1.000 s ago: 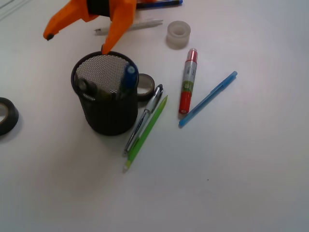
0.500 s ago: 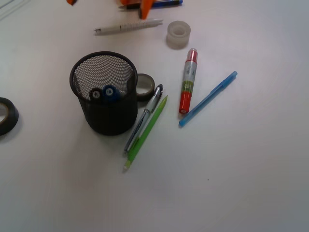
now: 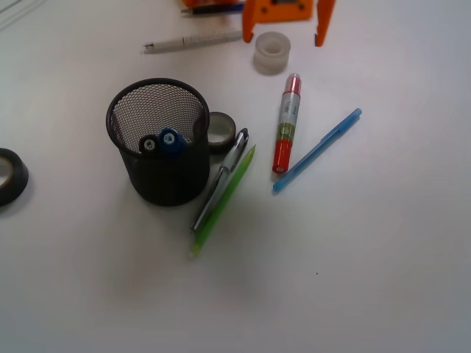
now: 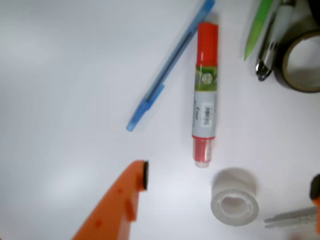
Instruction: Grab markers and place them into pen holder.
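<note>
Front and wrist views of a white table (image 3: 368, 279). The landmark is the pen holder (image 3: 159, 141), a black wire-mesh cup standing upright left of centre in the front view. Inside it stand two markers, one capped black (image 3: 149, 145) and one capped blue (image 3: 170, 138), their caps below the rim and side by side.

The red marker (image 3: 285, 123) lies flat on the table well to the right of the pen holder, its length running roughly away from the camera; in the wrist view it (image 4: 205, 92) lies free, touched by nothing. Just beyond it, still farther from the holder, lies a thin blue pen (image 3: 316, 151), slanted. Beside the holder's right wall sits a dark tape roll (image 3: 221, 131), and against that a silver pen (image 3: 221, 180) and a green pen (image 3: 223, 202) lie side by side. A clear tape roll (image 3: 272, 52) rests behind and right of the holder, near the red marker's far end. A white pen (image 3: 193, 40) lies behind the holder, and a black tape roll (image 3: 10, 175) lies well to its left at the frame edge.

The orange gripper (image 3: 282, 28) hangs at the top edge, behind and right of the holder, over the clear tape roll; its jaws stand wide apart and hold nothing.
</note>
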Controlling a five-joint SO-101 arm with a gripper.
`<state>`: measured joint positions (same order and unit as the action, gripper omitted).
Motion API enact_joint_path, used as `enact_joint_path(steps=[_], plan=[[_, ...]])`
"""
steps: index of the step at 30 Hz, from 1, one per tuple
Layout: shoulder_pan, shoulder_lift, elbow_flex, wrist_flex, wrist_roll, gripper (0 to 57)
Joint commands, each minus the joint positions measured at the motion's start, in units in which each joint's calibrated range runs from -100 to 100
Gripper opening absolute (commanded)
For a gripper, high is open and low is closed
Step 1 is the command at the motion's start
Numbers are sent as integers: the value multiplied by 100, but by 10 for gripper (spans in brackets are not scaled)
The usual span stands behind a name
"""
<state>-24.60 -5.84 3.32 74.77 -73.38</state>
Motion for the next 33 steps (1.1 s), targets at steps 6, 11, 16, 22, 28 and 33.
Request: enact_joint_path(steps=[6,11,16,22,28,33], plan=[[-220,1200,93,-417,176,354],[-213,2186,66,-1362,405,354],[-153,2568,66,-1458,405,354],[-78,2840,84,-1502,396,354],[-63,3291,57,-1817,376,318],[-71,3563,75,-2350,386,219]])
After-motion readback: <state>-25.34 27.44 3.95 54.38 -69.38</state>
